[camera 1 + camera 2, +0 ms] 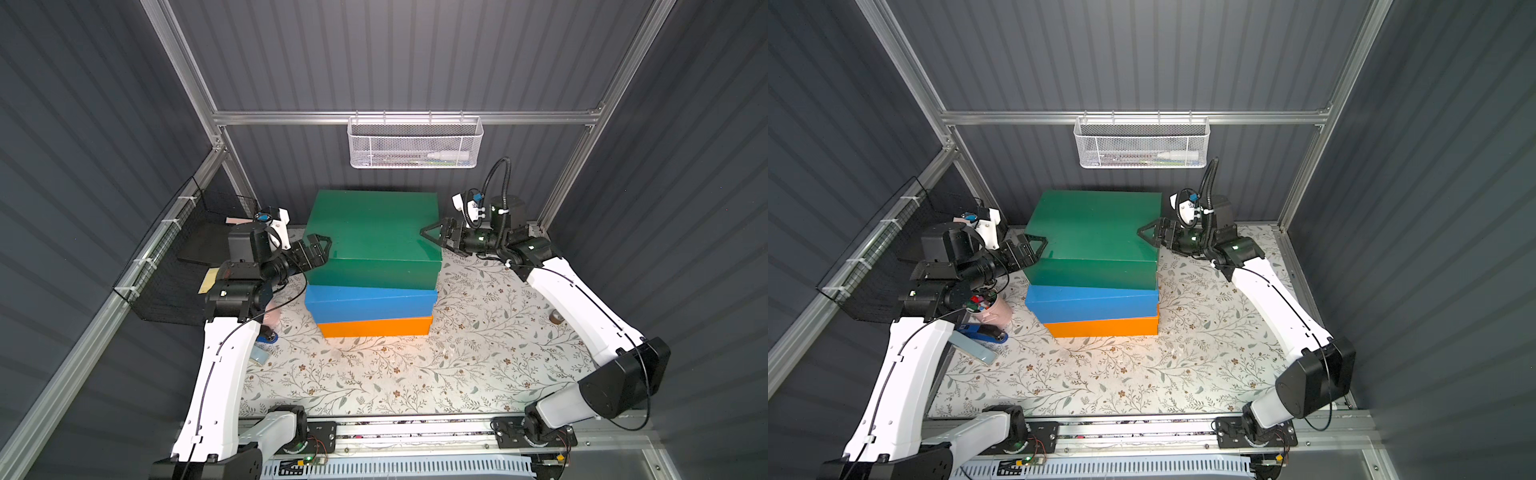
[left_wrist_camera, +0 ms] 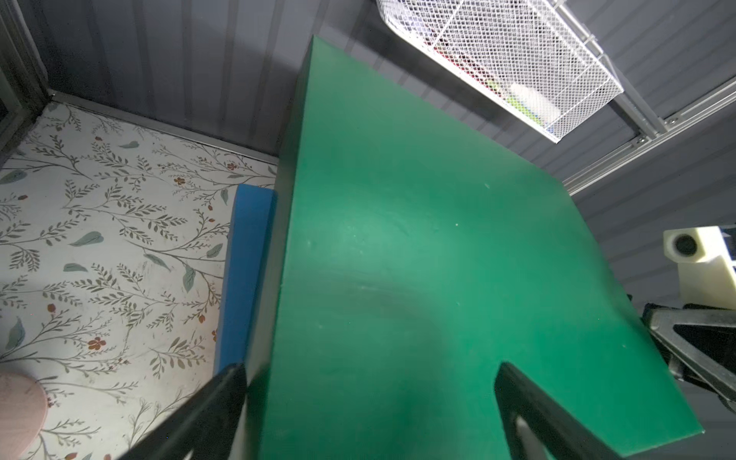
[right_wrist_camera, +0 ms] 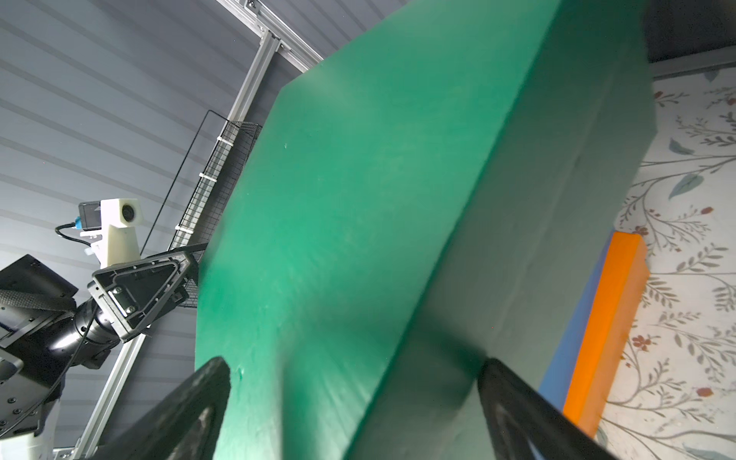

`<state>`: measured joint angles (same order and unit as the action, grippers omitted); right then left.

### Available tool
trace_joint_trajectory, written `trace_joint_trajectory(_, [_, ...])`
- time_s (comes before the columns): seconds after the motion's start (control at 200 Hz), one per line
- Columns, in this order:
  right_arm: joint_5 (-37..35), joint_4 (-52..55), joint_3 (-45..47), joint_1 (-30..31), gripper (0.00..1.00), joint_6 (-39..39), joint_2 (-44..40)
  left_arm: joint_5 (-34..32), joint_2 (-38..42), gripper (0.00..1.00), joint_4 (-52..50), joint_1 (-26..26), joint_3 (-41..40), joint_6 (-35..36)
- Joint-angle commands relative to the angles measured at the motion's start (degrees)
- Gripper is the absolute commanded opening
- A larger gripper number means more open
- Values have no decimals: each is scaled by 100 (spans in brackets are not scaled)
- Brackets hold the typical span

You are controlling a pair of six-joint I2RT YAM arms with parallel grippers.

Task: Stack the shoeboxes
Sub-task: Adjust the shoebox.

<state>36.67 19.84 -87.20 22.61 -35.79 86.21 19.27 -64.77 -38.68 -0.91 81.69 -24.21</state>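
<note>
A: Where's the L gripper [image 1: 327,249] sitting?
B: It's hovering at one short end of the green box [image 1: 374,228]. Jaws are standing wide apart, clamping nothing. In the L wrist view the box's end is showing betw. its fingers [image 2: 509,382]. Can't tell if they're touching it.
A: And the R gripper [image 1: 428,239]?
B: It's facing in from the opp. end, jaws also gaping wide, gripping nothing. Contact is unclear there too.
A: So green is lying betw. the two?
B: Yes, straight ahead of both sets of fingertips. It's resting on the blue box [image 1: 370,301], just below gripper level. That one is lying on the orange box [image 1: 376,326], lowest, on the table [image 1: 415,374].
A: Squared up?
B: No, the edges aren't lining up. In the L wrist view a strip of blue is poking out past green's short end.
A: Anything else close?
B: A pink cup [image 1: 994,311] is standing below and behind the L gripper, by its arm.
</note>
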Motion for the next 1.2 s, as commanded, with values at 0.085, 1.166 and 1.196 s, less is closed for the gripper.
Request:
trace_joint_trajectory(0.085, [16,-15,27,20,99,38,-156,63,-216,100,-92,-6,378,314])
trace_joint_trajectory(1.166, [42,238,-147,178,99,300,-15,-882,355,100,-962,-8,954,23])
trace_joint_trajectory(1.196, [34,256,-144,174,99,302,-25,-844,324,100,-905,-6,880,19])
